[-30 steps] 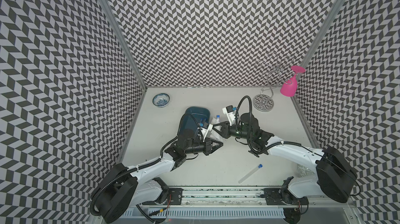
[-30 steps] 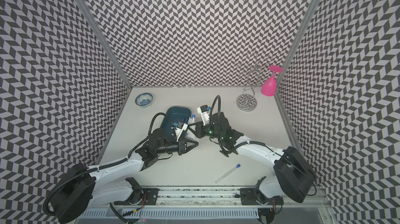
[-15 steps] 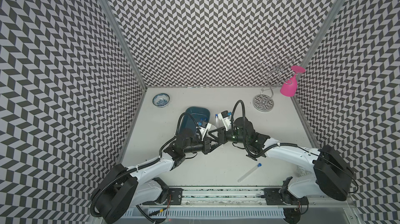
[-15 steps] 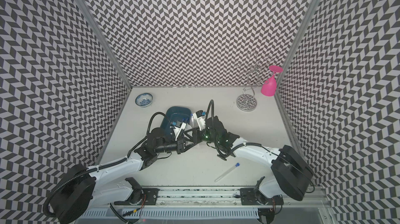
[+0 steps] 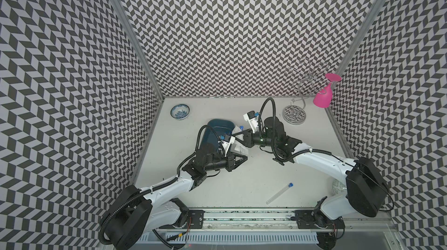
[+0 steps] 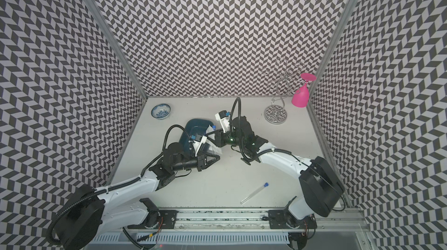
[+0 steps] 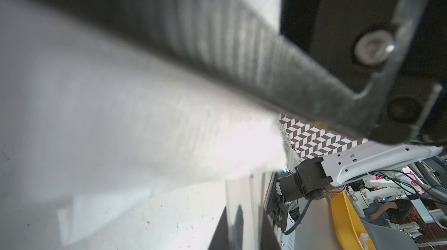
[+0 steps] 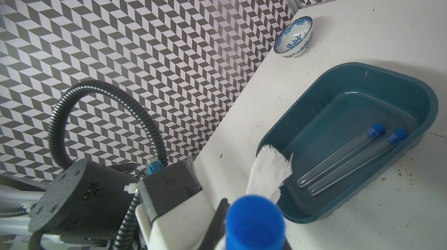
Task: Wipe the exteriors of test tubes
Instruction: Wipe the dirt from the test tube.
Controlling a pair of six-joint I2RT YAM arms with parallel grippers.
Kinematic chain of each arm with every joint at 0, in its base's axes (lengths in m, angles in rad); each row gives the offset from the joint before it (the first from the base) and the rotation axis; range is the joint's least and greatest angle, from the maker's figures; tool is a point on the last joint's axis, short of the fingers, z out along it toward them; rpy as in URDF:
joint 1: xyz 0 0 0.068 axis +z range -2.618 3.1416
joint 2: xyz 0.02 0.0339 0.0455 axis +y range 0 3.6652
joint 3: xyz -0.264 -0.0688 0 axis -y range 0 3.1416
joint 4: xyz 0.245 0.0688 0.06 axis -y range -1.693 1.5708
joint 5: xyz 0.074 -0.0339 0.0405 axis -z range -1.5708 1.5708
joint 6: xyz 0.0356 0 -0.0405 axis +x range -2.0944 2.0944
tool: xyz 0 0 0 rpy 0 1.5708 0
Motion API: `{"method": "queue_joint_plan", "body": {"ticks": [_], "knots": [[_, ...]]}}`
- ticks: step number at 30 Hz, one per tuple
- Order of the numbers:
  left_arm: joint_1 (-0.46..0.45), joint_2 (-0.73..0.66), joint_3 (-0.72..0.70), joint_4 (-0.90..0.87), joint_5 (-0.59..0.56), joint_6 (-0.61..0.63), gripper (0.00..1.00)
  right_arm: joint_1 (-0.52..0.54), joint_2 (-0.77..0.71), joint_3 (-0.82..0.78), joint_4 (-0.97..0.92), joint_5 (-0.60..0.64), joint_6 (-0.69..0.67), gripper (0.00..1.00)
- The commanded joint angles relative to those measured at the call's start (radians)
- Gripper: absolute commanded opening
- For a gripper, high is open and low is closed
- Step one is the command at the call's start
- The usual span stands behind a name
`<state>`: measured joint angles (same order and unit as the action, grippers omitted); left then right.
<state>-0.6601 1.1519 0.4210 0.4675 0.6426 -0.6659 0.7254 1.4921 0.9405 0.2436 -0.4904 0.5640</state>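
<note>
My right gripper is shut on the white wipe around a test tube. The tube's blue cap shows, and part of its clear body. The white wipe hangs around it, just under the cap. My left gripper sits right below, shut on the tube's clear body; the wipe blurs much of the left wrist view. Two more test tubes lie side by side in the dark blue tray. One test tube lies on the table near the front.
A blue-and-white bowl stands at the back left. A wire glass rack with a pink glass stands at the back right by the wall. The rail runs along the front edge.
Half a second ago the two grippers had closed in on each other. Now they have drawn slightly apart, and the right wrist has lifted back. Both grips look unchanged.
</note>
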Motion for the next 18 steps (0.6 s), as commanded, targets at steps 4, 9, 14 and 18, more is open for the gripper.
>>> {"method": "queue_joint_plan", "body": {"ticks": [4, 9, 14, 18], "knots": [[0.000, -0.020, 0.027, 0.064, 0.034, 0.012, 0.13, 0.091, -0.083, -0.201, 0.056, 0.076, 0.043, 0.21], [0.005, -0.018, 0.027, 0.058, 0.034, 0.014, 0.13, 0.134, -0.103, -0.261, 0.093, 0.088, 0.078, 0.21], [0.005, -0.016, 0.027, 0.056, 0.036, 0.015, 0.13, 0.113, -0.071, -0.142, -0.019, 0.135, -0.006, 0.21], [0.005, -0.014, 0.025, 0.056, 0.038, 0.015, 0.13, 0.028, -0.027, -0.025, -0.052, 0.095, -0.058, 0.21]]}}
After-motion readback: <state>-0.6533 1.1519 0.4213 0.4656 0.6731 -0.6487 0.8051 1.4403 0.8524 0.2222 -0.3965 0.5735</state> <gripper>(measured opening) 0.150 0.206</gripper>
